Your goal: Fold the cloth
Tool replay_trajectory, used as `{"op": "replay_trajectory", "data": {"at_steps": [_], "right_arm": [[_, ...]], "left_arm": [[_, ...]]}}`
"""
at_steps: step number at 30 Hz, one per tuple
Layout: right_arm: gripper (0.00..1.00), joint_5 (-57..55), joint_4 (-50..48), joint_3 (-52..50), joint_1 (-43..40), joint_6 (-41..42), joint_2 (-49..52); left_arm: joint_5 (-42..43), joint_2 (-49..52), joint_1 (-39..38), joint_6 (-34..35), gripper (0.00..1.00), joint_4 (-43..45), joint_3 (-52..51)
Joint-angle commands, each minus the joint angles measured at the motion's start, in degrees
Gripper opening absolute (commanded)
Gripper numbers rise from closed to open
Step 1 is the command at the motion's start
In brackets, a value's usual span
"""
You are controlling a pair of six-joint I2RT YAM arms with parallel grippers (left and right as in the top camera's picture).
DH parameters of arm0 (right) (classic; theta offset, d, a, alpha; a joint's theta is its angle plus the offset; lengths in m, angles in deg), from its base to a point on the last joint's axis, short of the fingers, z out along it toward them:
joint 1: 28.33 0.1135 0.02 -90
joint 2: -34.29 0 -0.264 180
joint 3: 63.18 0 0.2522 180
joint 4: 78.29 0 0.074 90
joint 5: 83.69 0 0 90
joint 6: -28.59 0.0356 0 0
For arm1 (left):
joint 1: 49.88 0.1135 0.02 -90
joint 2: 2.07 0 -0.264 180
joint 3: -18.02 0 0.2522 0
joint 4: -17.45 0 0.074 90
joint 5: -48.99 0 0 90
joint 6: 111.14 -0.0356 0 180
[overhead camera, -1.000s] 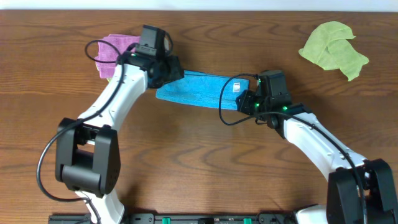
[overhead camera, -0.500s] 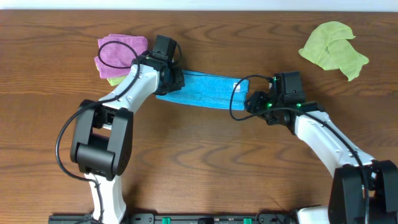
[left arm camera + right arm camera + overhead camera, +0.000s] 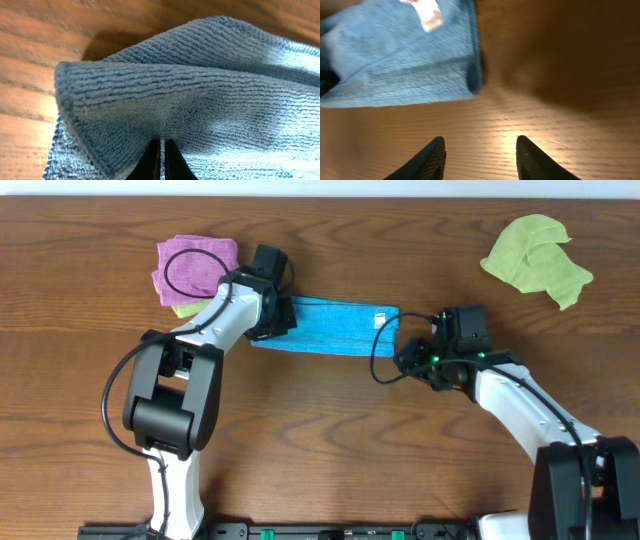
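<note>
Jaws first: your left gripper [image 3: 161, 151] is pinched tight on a raised fold of the cloth [image 3: 335, 328]. Your right gripper [image 3: 479, 145] is partly open over the table [image 3: 555, 75], just off the cloth's tagged end (white tag [image 3: 429, 17] facing up). The cloth lies as a strip between both arms.

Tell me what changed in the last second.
The right pincer backed away from the cloth's tagged end, open. The left pincer shifted slightly right, now clamped on the other end. The purple cloth and yellow-green cloth stayed put.
</note>
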Motion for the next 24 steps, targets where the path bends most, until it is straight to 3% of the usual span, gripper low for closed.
{"op": "replay_trajectory", "data": {"at_steps": [1,11,24], "right_arm": [[0.45,-0.2,-0.3,-2.1,-0.9,-1.0,-1.2],[0.47,-0.6,-11.1,-8.2,-0.8,3.1,-1.2],[0.57,-6.7,-21.8,-14.1,-0.8,12.2,-0.3]], "left_arm": [[0.5,1.8,-2.4,-0.1,0.06,-1.8,0.0],[2.2,1.8,-5.8,2.0,0.06,-2.6,0.0],[2.2,1.8,-5.8,1.9,0.06,-3.2,0.0]]}}
